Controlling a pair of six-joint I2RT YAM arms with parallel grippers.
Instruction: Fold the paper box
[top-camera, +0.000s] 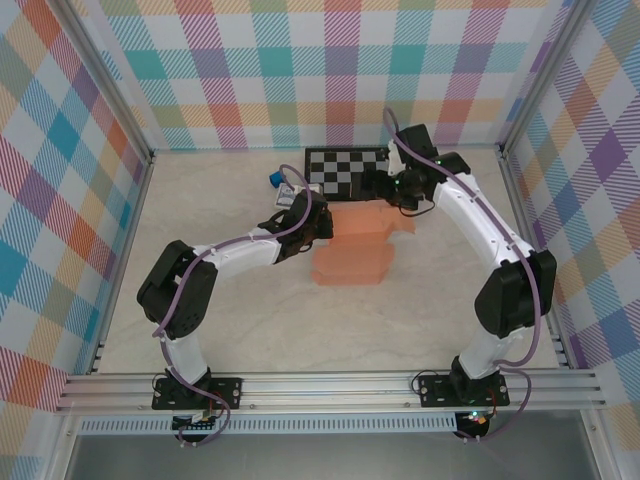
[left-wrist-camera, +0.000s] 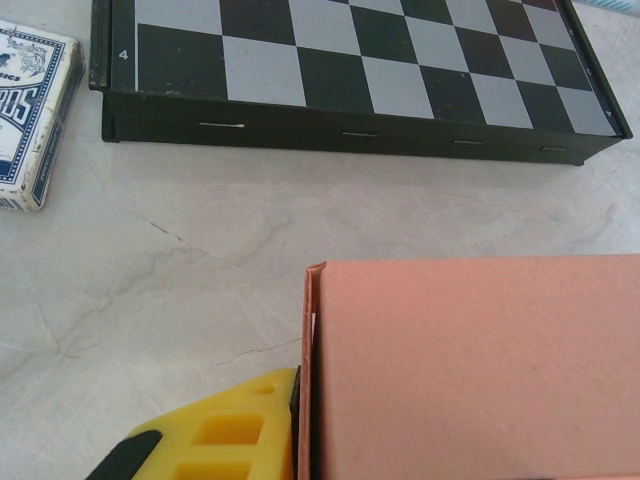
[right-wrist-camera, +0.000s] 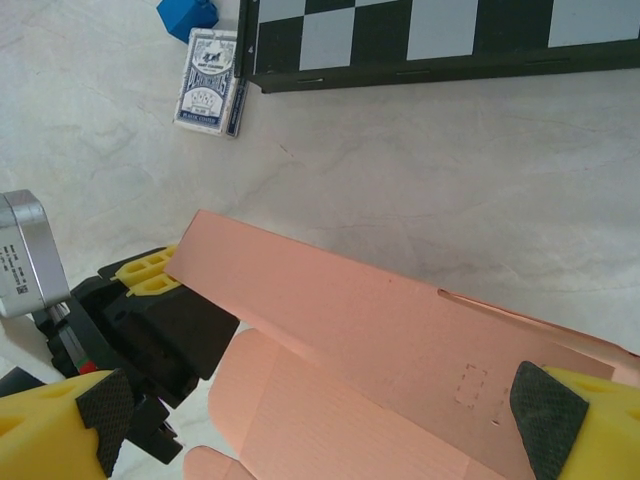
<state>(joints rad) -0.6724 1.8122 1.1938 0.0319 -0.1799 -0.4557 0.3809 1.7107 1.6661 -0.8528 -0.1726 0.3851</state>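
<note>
on the left, the left gripper (top-camera: 322, 225) is clenched on the left end of the paper box (top-camera: 355, 245). from its own wrist we see one yellow finger (left-wrist-camera: 225, 440) pressed flat against the thin upright edge of the card, with the other finger hidden behind the panel. the box lies in the middle of the table (top-camera: 250, 330), just in front of the chessboard (top-camera: 350, 172). it is partly formed, with one long panel raised and tilted and loose flaps spread toward the near side. we judge it very light and thin: stiff enough along a crease to stand, but quick to buckle, dent or slide on the smooth table if pushed away from a fold line. we would take hold at edges and close to creases, pinching gently, never mid-panel. on the right, the right gripper (top-camera: 398, 200) hangs over the box's right end with its jaws spread wide, grasping nothing. one dark pad (right-wrist-camera: 545, 405) sits at the card's right edge, and we cannot tell whether it touches.
</note>
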